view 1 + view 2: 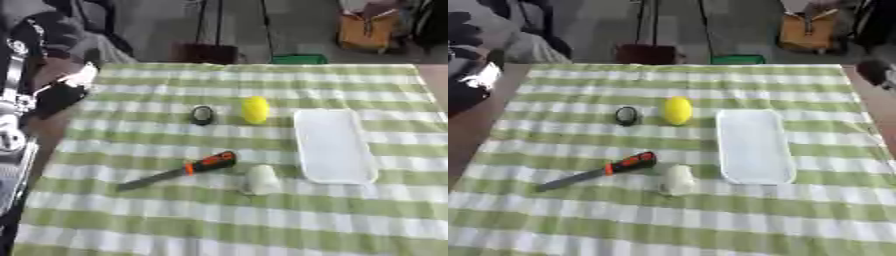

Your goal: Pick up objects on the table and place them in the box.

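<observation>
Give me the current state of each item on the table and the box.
Yellow lemon-shaped object: lying on cloth, outside box.
Small dark round object: on cloth, left of lemon.
Orange-and-black-handled knife: lying flat, blade pointing left.
White cylindrical object: on its side.
White rectangular box: holds nothing.

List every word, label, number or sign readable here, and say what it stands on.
None can be read.
Knife, yellow object, small dark round object, white object, white box: no lettering visible.
Orange bag on the floor: too blurred to tell.
</observation>
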Tool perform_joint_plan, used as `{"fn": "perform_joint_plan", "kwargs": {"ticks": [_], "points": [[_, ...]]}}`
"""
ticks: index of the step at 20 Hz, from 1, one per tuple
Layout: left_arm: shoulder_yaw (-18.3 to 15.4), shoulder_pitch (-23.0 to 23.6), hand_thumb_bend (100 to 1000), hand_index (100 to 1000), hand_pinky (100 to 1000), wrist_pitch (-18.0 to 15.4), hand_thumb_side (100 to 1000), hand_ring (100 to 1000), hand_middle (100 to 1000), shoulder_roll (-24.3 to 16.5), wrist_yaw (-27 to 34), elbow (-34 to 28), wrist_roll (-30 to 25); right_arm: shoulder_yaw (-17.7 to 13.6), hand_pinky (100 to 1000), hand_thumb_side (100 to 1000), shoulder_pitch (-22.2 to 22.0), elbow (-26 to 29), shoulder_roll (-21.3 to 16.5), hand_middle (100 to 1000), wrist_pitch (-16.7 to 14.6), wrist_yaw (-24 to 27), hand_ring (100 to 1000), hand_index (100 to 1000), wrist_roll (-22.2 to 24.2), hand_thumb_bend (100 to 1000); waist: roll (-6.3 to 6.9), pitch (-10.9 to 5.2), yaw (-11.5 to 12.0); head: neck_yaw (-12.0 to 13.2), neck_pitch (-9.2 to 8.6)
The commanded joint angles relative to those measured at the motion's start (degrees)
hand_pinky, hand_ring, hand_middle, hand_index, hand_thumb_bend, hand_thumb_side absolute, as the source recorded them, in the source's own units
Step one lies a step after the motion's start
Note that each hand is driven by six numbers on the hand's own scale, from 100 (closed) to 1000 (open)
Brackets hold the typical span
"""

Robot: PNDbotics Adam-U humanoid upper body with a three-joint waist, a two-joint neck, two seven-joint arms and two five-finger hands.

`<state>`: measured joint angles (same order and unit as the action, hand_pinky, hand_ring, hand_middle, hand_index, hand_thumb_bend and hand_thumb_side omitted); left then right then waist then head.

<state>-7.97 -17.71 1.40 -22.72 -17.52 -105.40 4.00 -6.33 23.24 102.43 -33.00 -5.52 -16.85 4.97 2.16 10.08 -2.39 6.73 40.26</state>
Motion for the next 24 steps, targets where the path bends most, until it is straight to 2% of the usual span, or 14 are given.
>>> {"fn": "perform_joint_plan", "kwargs": {"ticks": [1,2,5,15,16,18,24], "points": [[-0.08,-0.91,165,692,650,0.04,150,707,826,-2.20,0.01,-0.67,0.31,-0.68,533,534,0.88,0.39,-1.18,670,-0.05,-0.47,592,851,-0.20,702,-0.09,-0.97,-0.02,0.07,-0.60],[-0.02,-0.93,131,693,649,0.05,130,706,826,-2.26,0.01,-0.63,0.30,-0.68,532,534,0.88,0.39,-1.17,669,-0.05,-0.47,592,850,-0.20,701,-0.11,-0.99,-0.02,0.09,-0.60],[0.03,-0.98,133,695,649,0.02,133,707,826,-2.36,0.01,-0.58,0.22,-0.71,533,534,0.90,0.38,-1.18,669,-0.04,-0.46,592,850,-0.24,701,-0.15,-1.00,-0.01,0.11,-0.67],[0.19,-1.12,158,732,646,0.02,137,708,826,-2.62,0.04,-0.53,0.13,-0.70,532,531,0.91,0.36,-1.20,669,0.00,-0.52,592,850,-0.25,701,-0.10,-0.89,-0.03,0.10,-0.50],[0.44,-1.26,183,741,648,0.12,144,711,828,-2.94,-0.01,-0.35,-0.12,-0.68,532,531,0.90,0.35,-1.21,669,0.00,-0.52,592,850,-0.23,701,-0.07,-0.91,-0.08,0.11,-0.45],[1.17,-1.91,196,743,650,0.47,146,713,830,-3.85,-0.26,0.31,-1.12,-0.64,532,531,0.88,0.31,-1.25,669,0.00,-0.53,592,850,-0.18,700,-0.01,-0.96,-0.17,0.12,-0.35],[6.81,-7.10,267,790,679,1.16,167,739,839,-9.40,-2.00,5.70,-6.56,-0.22,531,529,0.83,0.03,-1.22,668,-0.06,-0.45,591,850,0.26,700,0.40,-1.32,-0.79,0.53,0.08]]}}
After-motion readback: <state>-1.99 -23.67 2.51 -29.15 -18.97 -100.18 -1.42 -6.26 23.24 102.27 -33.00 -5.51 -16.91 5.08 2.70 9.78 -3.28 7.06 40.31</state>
